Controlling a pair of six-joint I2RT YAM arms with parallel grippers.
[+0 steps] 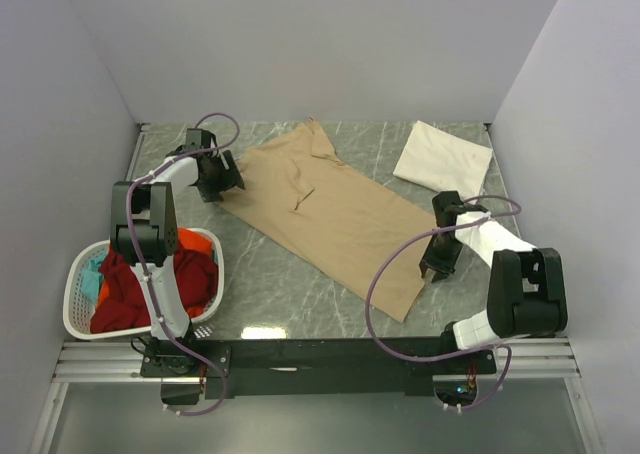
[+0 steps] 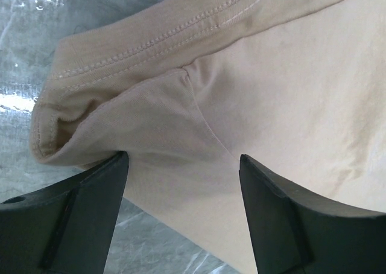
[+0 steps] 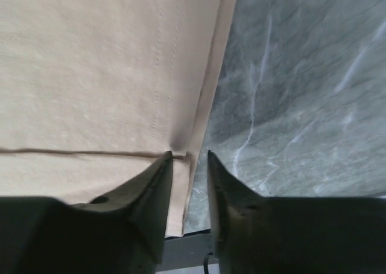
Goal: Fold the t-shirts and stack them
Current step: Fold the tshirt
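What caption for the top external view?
Tan t-shirt lying on the table, left gripper and right gripper at opposite edges; folded cream t-shirt far right, laundry basket near left.

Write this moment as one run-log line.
tan shirt: laid out | white shirt: folded, far right | left gripper: open over sleeve | right gripper: slightly open at hem

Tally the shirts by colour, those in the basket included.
Tan shirt, spread flat: 1
White shirt, folded: 1
Red shirt, in the basket: 1
Orange shirt, in the basket: 1
Teal shirt, in the basket: 1
Total: 5, as far as the heap shows
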